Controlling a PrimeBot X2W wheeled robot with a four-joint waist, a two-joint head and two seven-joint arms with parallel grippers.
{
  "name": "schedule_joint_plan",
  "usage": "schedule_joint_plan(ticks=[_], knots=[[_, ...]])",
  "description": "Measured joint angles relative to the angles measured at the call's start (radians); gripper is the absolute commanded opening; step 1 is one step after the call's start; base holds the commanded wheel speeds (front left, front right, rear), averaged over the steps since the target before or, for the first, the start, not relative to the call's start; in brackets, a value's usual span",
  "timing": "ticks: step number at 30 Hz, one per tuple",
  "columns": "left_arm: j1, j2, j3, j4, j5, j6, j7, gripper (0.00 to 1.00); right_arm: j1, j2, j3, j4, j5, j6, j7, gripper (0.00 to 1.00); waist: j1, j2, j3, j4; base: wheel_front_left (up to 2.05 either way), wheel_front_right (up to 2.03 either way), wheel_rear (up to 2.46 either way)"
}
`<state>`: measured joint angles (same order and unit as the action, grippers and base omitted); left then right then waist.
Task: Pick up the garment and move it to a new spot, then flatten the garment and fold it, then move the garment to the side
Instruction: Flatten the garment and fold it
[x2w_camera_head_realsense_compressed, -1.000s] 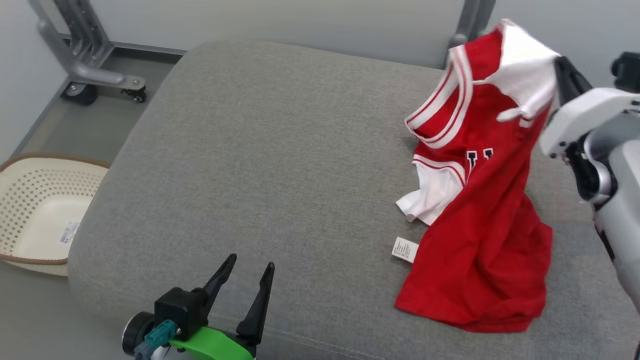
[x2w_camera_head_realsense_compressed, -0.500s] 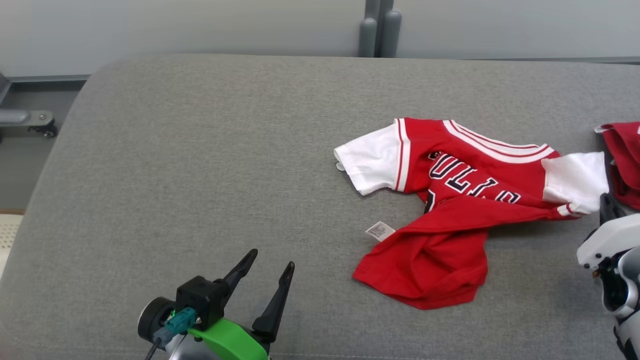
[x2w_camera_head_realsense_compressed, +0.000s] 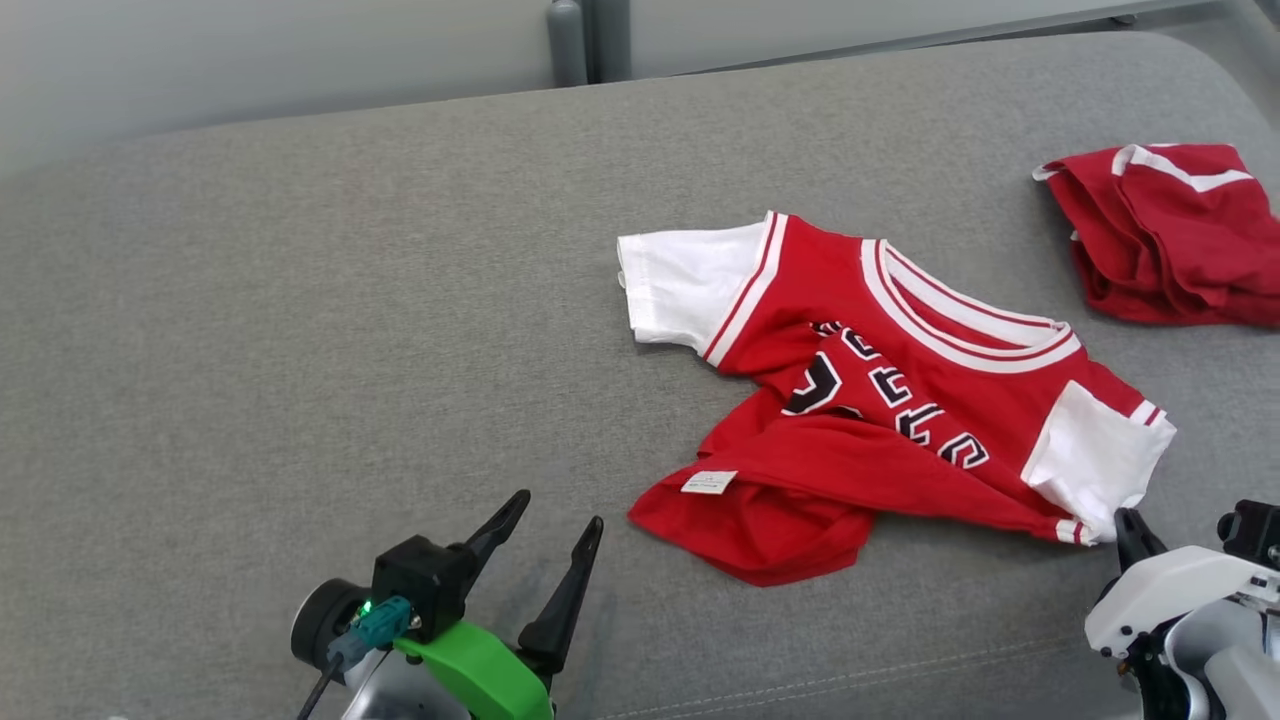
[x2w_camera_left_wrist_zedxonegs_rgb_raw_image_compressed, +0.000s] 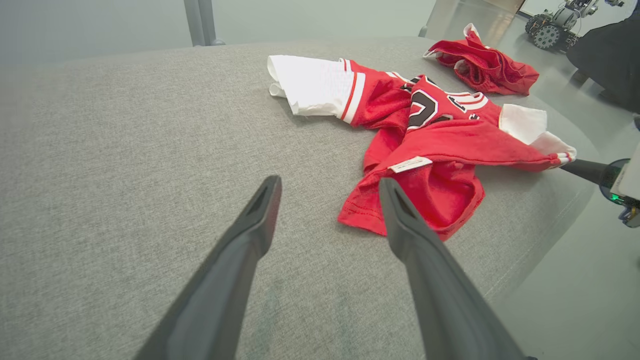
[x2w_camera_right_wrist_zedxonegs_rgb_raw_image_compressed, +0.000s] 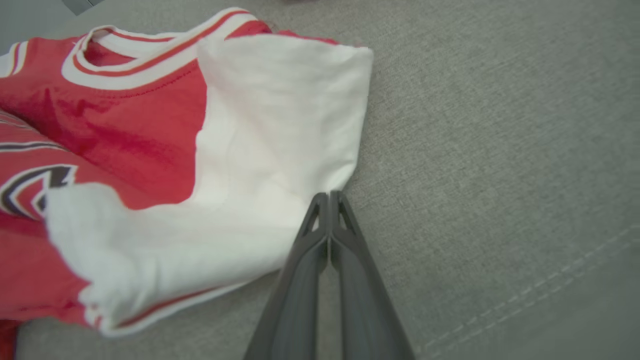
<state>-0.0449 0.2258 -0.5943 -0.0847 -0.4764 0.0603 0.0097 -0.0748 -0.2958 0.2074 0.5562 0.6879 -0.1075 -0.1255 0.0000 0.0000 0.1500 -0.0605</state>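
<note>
One right hand (x2w_camera_right_wrist_zedxonegs_rgb_raw_image_compressed: 328, 195) tight on garment (x2w_camera_right_wrist_zedxonegs_rgb_raw_image_compressed: 150, 115)

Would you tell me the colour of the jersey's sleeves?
The jersey has white sleeves, red trim; best in right wrist view.

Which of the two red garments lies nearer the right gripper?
The red jersey with white sleeves, sleeve pinched by the right gripper; the bunched red garment lies apart.

Shirt (x2w_camera_head_realsense_compressed: 900, 400) lies centre-right on surface (x2w_camera_head_realsense_compressed: 300, 300). Crumpled cloth (x2w_camera_head_realsense_compressed: 1170, 230) sits upper right, well apart. Left hand (x2w_camera_head_realsense_compressed: 560, 508) btm left, near shirt hem. Right hand (x2w_camera_head_realsense_compressed: 1128, 522) btm right, touching sleeve.
</note>
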Motion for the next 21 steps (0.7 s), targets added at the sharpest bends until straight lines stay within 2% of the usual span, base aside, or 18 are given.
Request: schedule_joint_plan(ticks=[1, 3, 5, 6, 7, 14, 21], knots=[[-0.006, -0.003, -0.002, 0.003, 0.000, 0.000, 0.001, 1.00, 0.005, 0.006, 0.003, -0.002, 0.000, 0.000, 0.000, 0.00, 0.0000, 0.0000, 0.005, -0.008, 0.00, 0.00, 0.00], [-0.018, -0.012, -0.001, 0.008, 0.000, 0.000, 0.007, 1.00, 0.016, 0.011, 0.013, -0.007, 0.000, 0.000, 0.005, 0.28, 0.0000, 0.0000, 0.015, -0.020, 0.00, 0.00, 0.00], [-0.019, -0.017, -0.002, 0.014, 0.000, -0.001, 0.007, 1.00, 0.022, 0.008, 0.016, -0.014, -0.002, 0.000, 0.009, 0.43, 0.0000, 0.0000, 0.024, -0.027, 0.00, 0.00, 0.00], [-0.020, -0.018, -0.005, 0.018, 0.000, -0.008, 0.007, 1.00, 0.024, 0.006, 0.015, -0.018, -0.002, 0.000, 0.011, 0.67, 0.0000, 0.0000, 0.028, -0.028, 0.00, 0.00, 0.00], [-0.021, -0.020, -0.009, 0.022, 0.000, -0.009, 0.007, 1.00, 0.027, 0.002, 0.014, -0.021, -0.002, 0.000, 0.012, 1.00, 0.0000, 0.0000, 0.031, -0.027, 0.00, 0.00, 0.00], [-0.024, -0.026, -0.007, 0.044, -0.002, -0.008, 0.007, 1.00, 0.077, -0.054, 0.018, -0.045, -0.026, -0.008, 0.044, 1.00, 0.0000, 0.0000, 0.032, -0.005, 0.00, 0.00, 0.00], [-0.023, -0.026, -0.004, 0.064, -0.009, -0.013, 0.012, 1.00, 0.081, -0.086, 0.040, -0.161, -0.062, -0.009, 0.066, 1.00, 0.0000, 0.0000, 0.035, -0.005, 0.00, 0.00, 0.00]])
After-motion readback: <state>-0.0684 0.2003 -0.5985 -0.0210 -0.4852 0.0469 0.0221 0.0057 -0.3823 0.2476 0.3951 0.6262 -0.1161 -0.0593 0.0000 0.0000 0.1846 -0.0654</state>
